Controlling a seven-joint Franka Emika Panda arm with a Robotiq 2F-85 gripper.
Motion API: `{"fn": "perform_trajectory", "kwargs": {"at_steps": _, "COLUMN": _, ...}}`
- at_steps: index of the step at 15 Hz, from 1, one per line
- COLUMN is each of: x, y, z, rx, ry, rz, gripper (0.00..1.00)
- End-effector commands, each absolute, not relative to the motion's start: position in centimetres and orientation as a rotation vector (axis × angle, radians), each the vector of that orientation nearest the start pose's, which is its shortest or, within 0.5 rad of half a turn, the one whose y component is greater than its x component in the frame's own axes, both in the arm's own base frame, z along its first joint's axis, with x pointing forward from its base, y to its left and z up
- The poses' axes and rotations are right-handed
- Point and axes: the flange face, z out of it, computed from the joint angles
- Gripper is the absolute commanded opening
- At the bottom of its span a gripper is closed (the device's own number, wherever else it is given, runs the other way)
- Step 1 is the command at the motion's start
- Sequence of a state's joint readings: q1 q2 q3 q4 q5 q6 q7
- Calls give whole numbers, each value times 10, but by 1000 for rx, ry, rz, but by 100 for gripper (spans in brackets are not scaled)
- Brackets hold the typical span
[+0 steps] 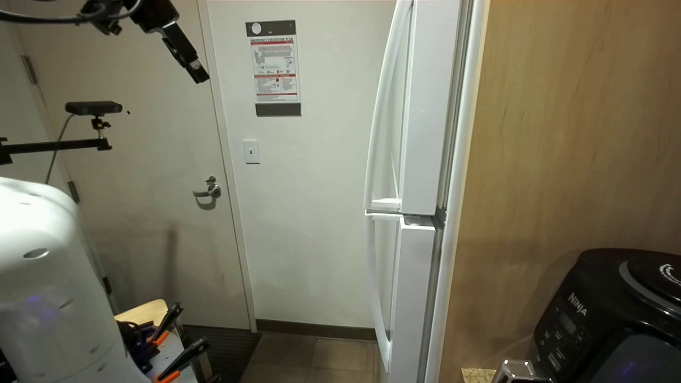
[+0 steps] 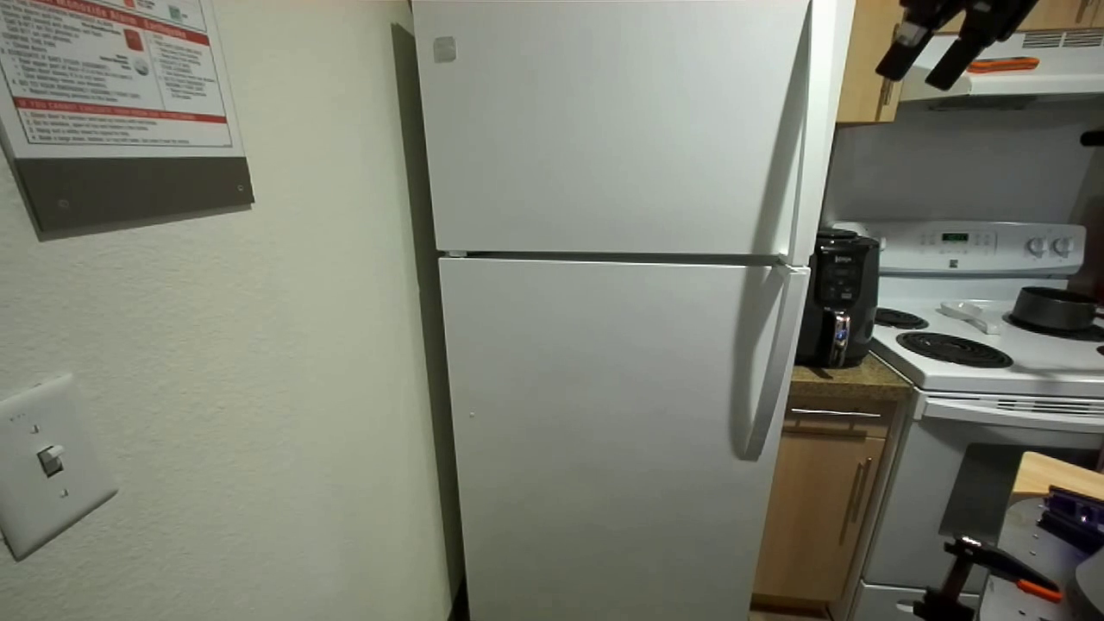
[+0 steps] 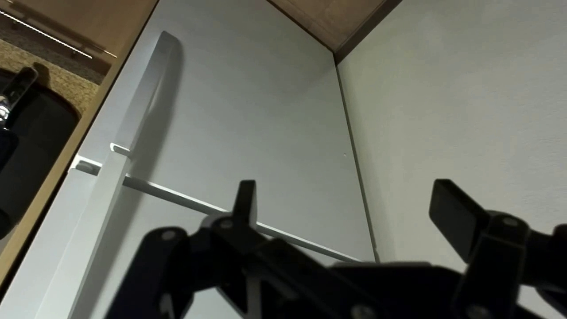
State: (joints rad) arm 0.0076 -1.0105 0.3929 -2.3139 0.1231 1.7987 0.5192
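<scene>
My black gripper (image 3: 345, 188) is open, its two fingers spread wide with nothing between them. In an exterior view the gripper (image 2: 916, 78) hangs at the upper right, its two fingertips apart. It shows side-on, pointing down and right, in an exterior view (image 1: 199, 77). The nearest large thing is a white two-door refrigerator (image 3: 252, 115). Both doors look shut. The long upper door handle (image 3: 88, 235) and the lower door handle (image 3: 146, 88) lie left of the fingers in the wrist view. No contact between gripper and refrigerator is visible.
A pale wall (image 3: 465, 97) stands beside the refrigerator. Past its handle side, a black Ninja appliance (image 2: 841, 297) sits on a counter (image 2: 854, 379), near a white stove (image 2: 1035, 362) with a dark pot (image 2: 1054, 308). A camera (image 1: 93, 108) on a black bar stands by the door (image 1: 154, 239).
</scene>
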Motion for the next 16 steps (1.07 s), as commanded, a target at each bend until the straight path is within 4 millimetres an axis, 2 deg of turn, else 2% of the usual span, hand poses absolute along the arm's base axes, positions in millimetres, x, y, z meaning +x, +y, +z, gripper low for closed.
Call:
{"fn": "perform_trajectory", "kwargs": {"at_steps": 1, "x": 233, "y": 183, "z": 652, "rx": -3031, "ry": 274, "rz": -779, "gripper": 100}}
{"fn": "perform_trajectory", "kwargs": {"at_steps": 2, "x": 235, "y": 181, "z": 649, "rx": -3039, "ry": 284, "rz": -768, "gripper": 100}}
{"fn": "perform_trajectory", "kwargs": {"at_steps": 3, "x": 234, "y": 184, "z": 658, "rx": -3051, "ry": 311, "rz": -771, "gripper": 100}}
{"fn": "perform_trajectory", "kwargs": {"at_steps": 16, "x": 234, "y": 185, "z": 658, "rx": -3051, "ry": 309, "rz": -773, "gripper": 100}}
